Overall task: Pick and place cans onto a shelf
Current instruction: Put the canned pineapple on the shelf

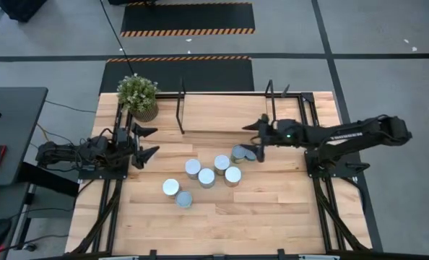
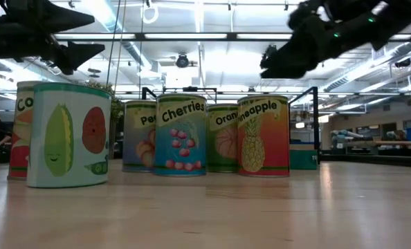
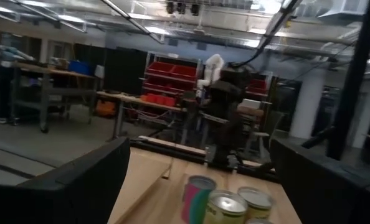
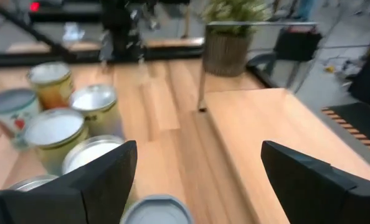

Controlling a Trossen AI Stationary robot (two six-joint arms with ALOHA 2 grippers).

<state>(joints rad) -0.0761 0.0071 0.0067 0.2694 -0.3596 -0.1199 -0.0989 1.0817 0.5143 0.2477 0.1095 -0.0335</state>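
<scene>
Nearest the front edge of the worktop [image 1: 272, 217], two of the cans [image 1: 207, 175] stand close together: one at [image 1: 170, 187] and one just beside it at [image 1: 183, 198]. Behind them a tighter cluster of silver-topped tins runs toward the right, with a further can [image 1: 241, 154] at its far right end. From the level camera the labels read clearly: a pale can with a green pea pod and a red tomato [image 2: 68, 135] stands closest, then a blue Cherries can [image 2: 181, 135], a green Orange can [image 2: 223, 138] and an orange Pineapple can [image 2: 263, 135] side by side; all are upright.

The right hand [image 1: 258, 139] hovers above the worktop just behind the far-right can, its fingers spread wide with nothing between them. In its wrist camera, a grey-lidded can [image 4: 157, 210] sits just below the gap between the fingers, with more cans [image 4: 54, 127] to one side.

The left hand [image 1: 148, 141] hangs at the left side of the worktop, well apart from the cluster, its fingers likewise spread and empty.

Farthest back, the shelf [image 1: 225, 115] lies along the rear edge as a light wood board between black metal uprights, with no can on it. A potted green plant [image 1: 138, 96] stands just beside its left end.
</scene>
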